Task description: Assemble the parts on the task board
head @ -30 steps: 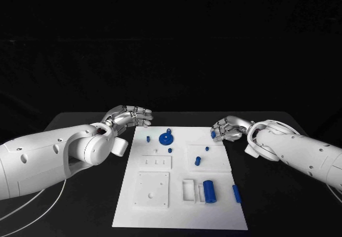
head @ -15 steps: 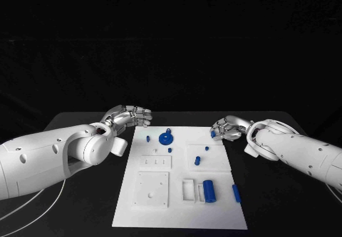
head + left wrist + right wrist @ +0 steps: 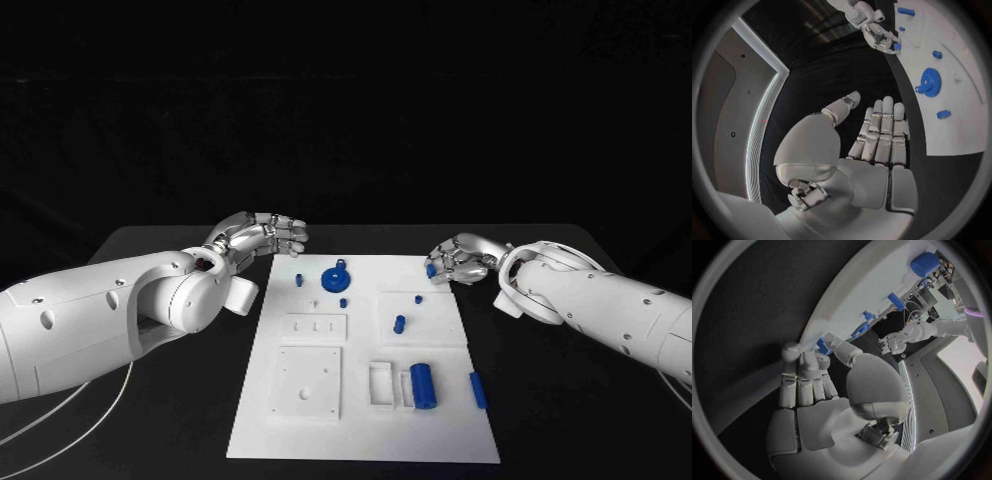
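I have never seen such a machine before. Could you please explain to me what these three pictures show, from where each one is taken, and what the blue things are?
This is a robot with two white arms, each ending in a silver hand. One picture comes from a camera on its head, looking down at a black table. The two round pictures come from cameras at the wrists, behind each hand.

On the table lies a white task board. The blue things are small parts to be assembled on it: a gear, a thick cylinder, a thinner bar and some small pegs.

The left hand hovers beside the board's far left corner, fingers apart, holding nothing. The right hand, at the far right edge, pinches a small blue part between thumb and fingertips.
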Available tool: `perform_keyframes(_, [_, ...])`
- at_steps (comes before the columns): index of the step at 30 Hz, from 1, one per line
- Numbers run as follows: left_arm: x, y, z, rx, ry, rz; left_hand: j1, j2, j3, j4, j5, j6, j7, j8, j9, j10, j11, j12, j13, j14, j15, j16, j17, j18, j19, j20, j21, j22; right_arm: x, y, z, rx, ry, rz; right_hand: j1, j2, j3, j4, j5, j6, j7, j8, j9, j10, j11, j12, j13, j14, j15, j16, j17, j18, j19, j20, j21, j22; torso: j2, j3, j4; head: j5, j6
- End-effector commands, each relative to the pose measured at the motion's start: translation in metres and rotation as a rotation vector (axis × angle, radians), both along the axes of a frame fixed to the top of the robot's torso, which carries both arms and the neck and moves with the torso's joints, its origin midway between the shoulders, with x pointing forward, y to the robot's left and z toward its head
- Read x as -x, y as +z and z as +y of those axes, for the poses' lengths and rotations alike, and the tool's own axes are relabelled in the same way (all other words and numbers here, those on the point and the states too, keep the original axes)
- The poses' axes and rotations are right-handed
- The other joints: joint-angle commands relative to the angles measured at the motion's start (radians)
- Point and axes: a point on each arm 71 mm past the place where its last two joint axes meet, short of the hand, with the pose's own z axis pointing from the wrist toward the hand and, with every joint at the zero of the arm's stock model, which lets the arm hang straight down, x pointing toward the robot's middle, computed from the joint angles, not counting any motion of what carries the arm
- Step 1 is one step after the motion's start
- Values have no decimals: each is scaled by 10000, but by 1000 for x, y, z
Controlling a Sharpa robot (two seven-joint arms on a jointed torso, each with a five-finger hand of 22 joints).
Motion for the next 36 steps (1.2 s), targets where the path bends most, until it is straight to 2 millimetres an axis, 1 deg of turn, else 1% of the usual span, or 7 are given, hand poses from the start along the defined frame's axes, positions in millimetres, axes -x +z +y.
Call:
perform_keyframes(1, [0,2,-2,52,-177,-100,-43,-18,8,7,-34,1,70,-66,-10,85,-12,-50,-11,-33,43,-37,11,188,-79,-21,44,112,1,-1,1,95,132,-47,-95,34,68,2,-48,1403,-5,52,18,-131,-171,26,-14,-3,-107,-38,13,553,69,-3,20,173,-2,1,-4,-12,-10])
perform_keyframes(3, [0,2,-2,52,-177,-100,-42,-18,9,6,-33,1,70,-66,-10,85,-12,-50,-11,-33,43,-37,12,188,-79,-21,44,112,1,-1,1,122,128,-85,-100,68,118,6,-73,1507,-36,110,45,-126,-200,26,-15,-3,-134,-42,16,553,71,-7,25,173,-5,8,-2,-14,-15])
perform_keyframes(10, [0,2,-2,51,-176,-98,-40,-16,11,5,-33,1,70,-66,-10,87,-13,-52,-10,-31,42,-37,13,189,-79,-21,44,112,1,-1,3,318,163,-185,-123,134,356,59,-154,1797,-156,305,189,-87,-315,34,-17,6,-244,-51,30,553,84,-18,34,166,-4,11,6,-22,-18])
perform_keyframes(23, [1,2,-2,49,-177,-88,-40,-20,10,3,-33,-8,73,-71,-13,90,-13,-57,-10,-30,42,-38,15,189,-79,-21,45,113,1,-1,5,430,105,-367,-126,143,542,14,-153,1971,-233,450,330,48,-390,100,8,28,-316,-52,49,553,124,-35,64,165,-10,18,-6,-57,-20])
perform_keyframes(29, [1,2,-2,49,-184,-84,-40,-19,11,3,-33,-14,75,-74,-15,90,-13,-59,-10,-29,41,-38,16,190,-78,-21,45,113,2,-1,7,473,100,-393,-194,148,598,6,-152,2127,-298,615,514,90,-450,126,36,34,-370,-60,57,553,132,-32,67,159,-8,13,1,-76,-25])
perform_keyframes(36, [1,2,-2,50,-190,-80,-41,-19,11,4,-32,-20,77,-78,-16,91,-12,-61,-10,-28,41,-39,17,190,-78,-21,46,113,3,-1,8,390,-71,-419,-228,161,669,-2,-140,2141,-325,693,658,96,-478,122,49,40,-397,-67,61,553,137,-34,63,153,-9,13,4,-95,-10])
